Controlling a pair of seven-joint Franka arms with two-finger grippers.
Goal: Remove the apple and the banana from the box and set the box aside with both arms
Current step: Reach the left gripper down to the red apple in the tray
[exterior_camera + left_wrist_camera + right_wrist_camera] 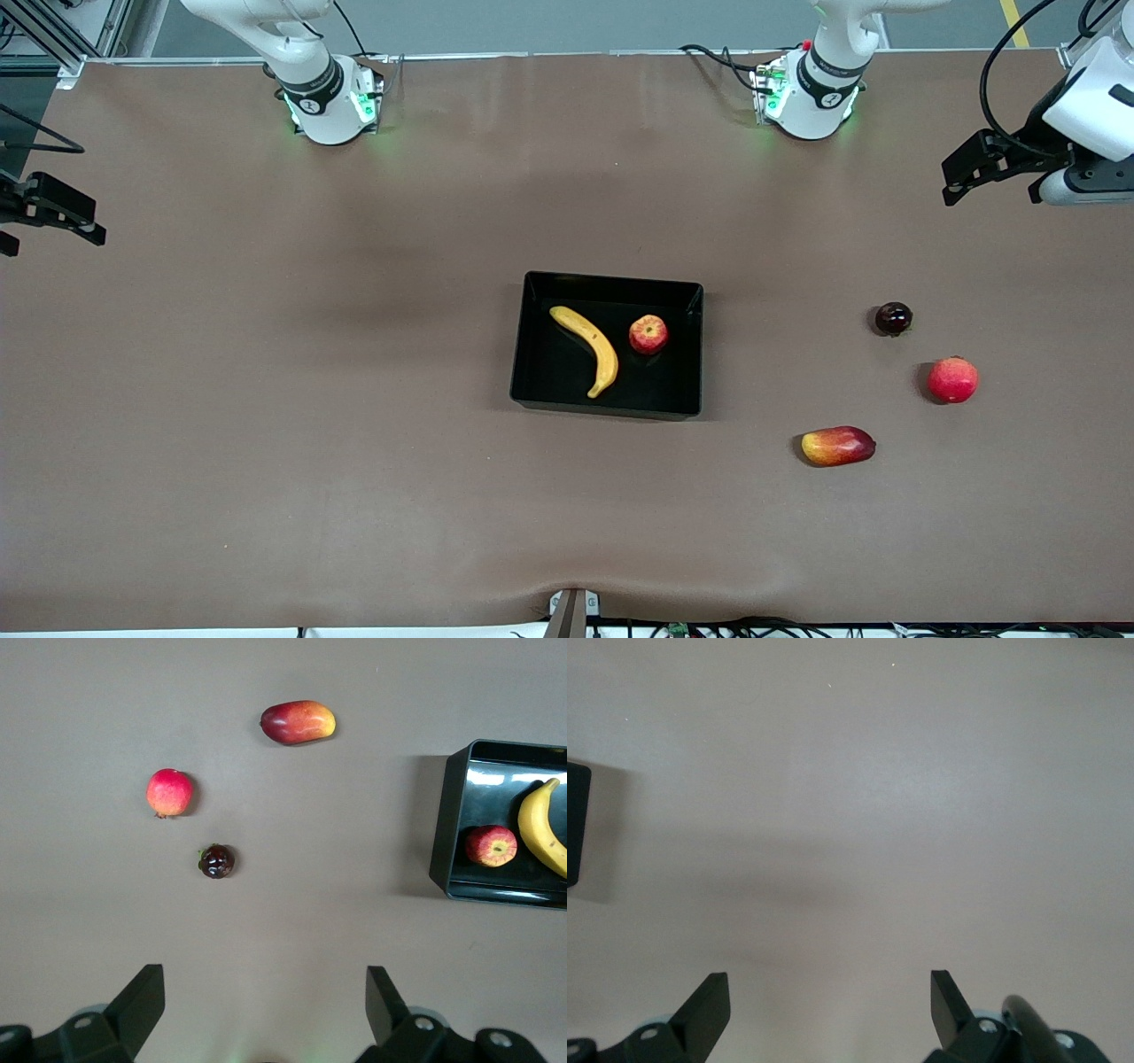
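While both arms wait with nothing in their grasp, the black tray (609, 346) sits near the middle of the brown counter (266, 399), with the banana (588, 346) and the small red apple (648, 334) lying inside it. The banana lies slantwise across the tray floor, and the apple rests just beside it, toward the left arm's end of the tray; the two fruits are close but whether they touch cannot be told. The left pincer (988, 173) hangs over bare counter at the left arm's end, its fingers (137, 1005) spread wide and empty; the tray and its fruits lie well apart from it, toward the middle of the counter. In the left wrist view the tray (456, 828) shows at one edge with the apple (491, 845) and part of the banana (542, 824) inside. The right pincer (49, 217) hangs over the right arm's end of the counter, also spread and empty, its fingers (709, 1010) over bare surface, with only a corner of the tray (574, 824) showing in the right wrist view. Three other fruits lie on the counter between the tray and the left arm's end: a small dark round fruit (893, 318), a larger red round fruit (952, 379) nearer the front camera, and a red-and-yellow mango (838, 446) nearer still.
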